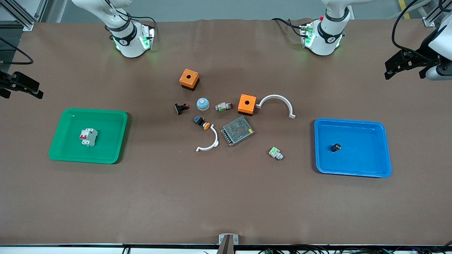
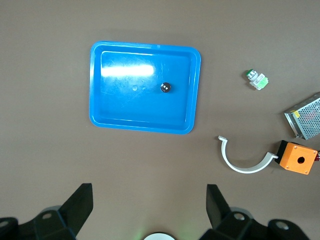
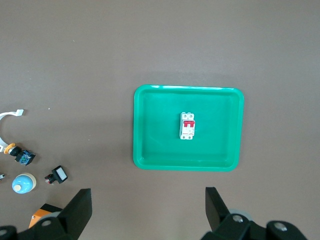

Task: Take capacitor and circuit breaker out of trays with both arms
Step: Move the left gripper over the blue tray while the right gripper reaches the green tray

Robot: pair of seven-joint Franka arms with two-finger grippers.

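Both tools open and high, nothing picked yet.

Front: I see the breaker (image 1: 88, 137) in the green tray (image 1: 116, 116), the capacitor (image 1: 335, 147) in the blue tray (image 1: 353, 123). Left wrist: left tool (image 2: 150, 205) gapes over bare surface; the tiny capacitor (image 2: 165, 87) could tip over. Right wrist: right tool (image 3: 148, 205) wide; a skewed pinch may tip the breaker (image 3: 188, 126).

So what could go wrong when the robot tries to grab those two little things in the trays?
The tiny black cylinder capacitor stands on its end in the shallow blue plastic tray, so it may tip over between closing fingers. The white-grey circuit breaker lies flat in the green plastic tray; a low grab might drag the tray.
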